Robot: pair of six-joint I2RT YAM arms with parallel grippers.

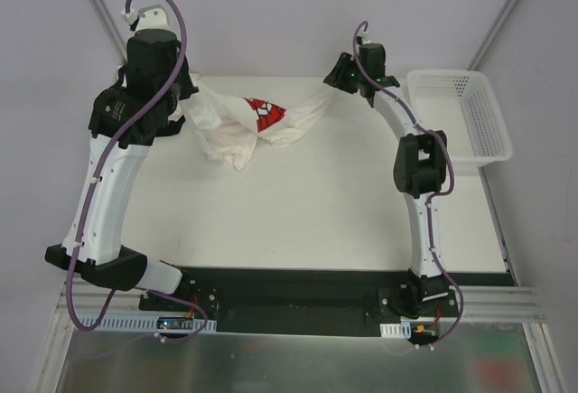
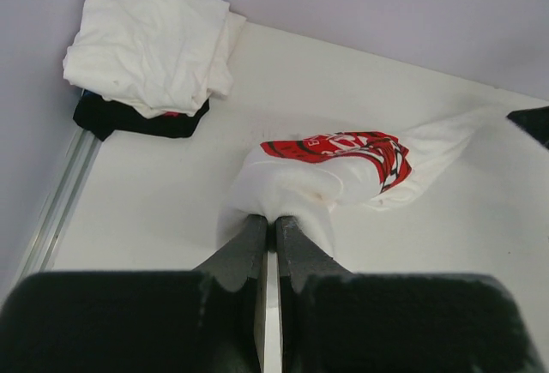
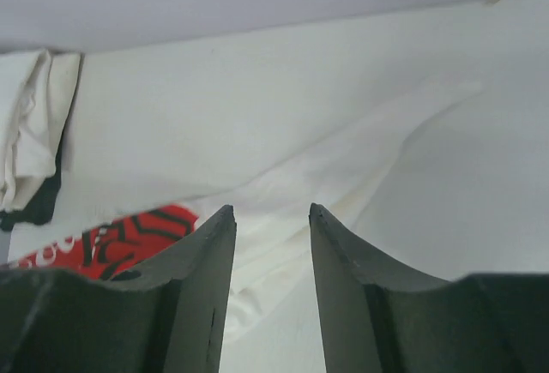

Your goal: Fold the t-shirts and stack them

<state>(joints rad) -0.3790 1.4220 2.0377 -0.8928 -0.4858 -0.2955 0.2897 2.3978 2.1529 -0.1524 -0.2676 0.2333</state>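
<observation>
Partway done. Already folded and stacked at far left corner of surface [image 1: 316, 203]: white shirts [image 2: 146, 43] over black shirt [image 2: 129, 120]. Left to fold: white shirt with red print [image 2: 317, 184], bunched, strung along far edge. Pinched at one end by left pincer [image 2: 268, 223], shut tight; loose under right pincer [image 3: 270, 214], jaws parted, holding nothing. Lettering in print too crumpled to read.

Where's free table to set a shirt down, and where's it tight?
Free: the wide middle of the table, between the black base rail and the printed shirt. Crowded: far edge with that shirt, far-left corner with the folded stack, basket at right.
</observation>
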